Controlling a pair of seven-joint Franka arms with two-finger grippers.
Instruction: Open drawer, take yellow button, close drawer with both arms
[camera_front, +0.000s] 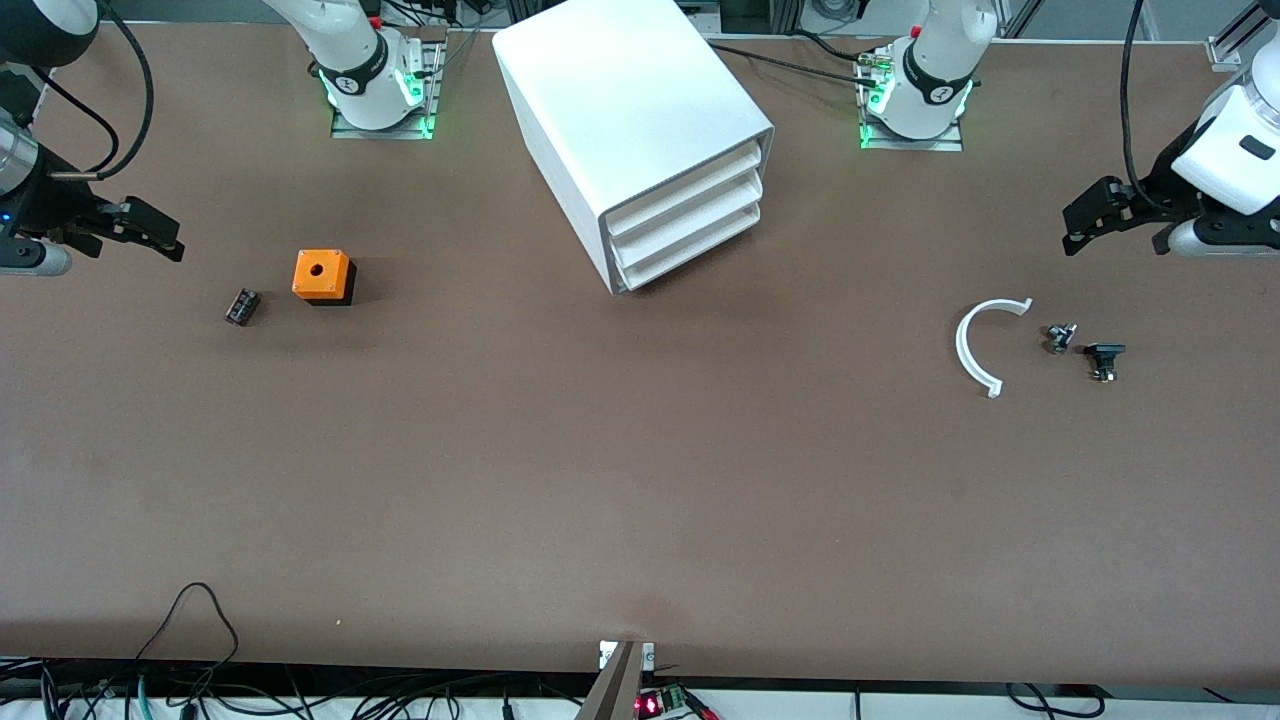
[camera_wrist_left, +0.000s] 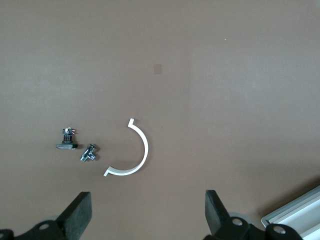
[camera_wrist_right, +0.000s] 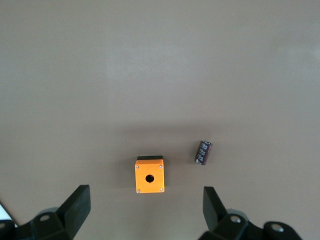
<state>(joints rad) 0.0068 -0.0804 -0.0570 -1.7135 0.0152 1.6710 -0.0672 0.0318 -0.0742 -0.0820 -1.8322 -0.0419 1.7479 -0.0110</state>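
Your left gripper (camera_front: 1072, 235) and right gripper (camera_front: 172, 243) hover spread wide, empty; hook the light, slick top drawer (camera_front: 690, 185) by its front lip.

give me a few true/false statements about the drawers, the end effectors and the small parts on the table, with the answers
1. All three drawers of the white cabinet are shut. True.
2. The left end effector holds the white curved piece. False: its fingers are open and empty, and the piece lies on the table.
3. The orange box with a hole stands toward the right arm's end of the table, beside a small dark cylinder. True.
4. The right end effector is shut. False: it is open, up over the table.
5. The button lies in plain sight on the table. False: none shows in any view.
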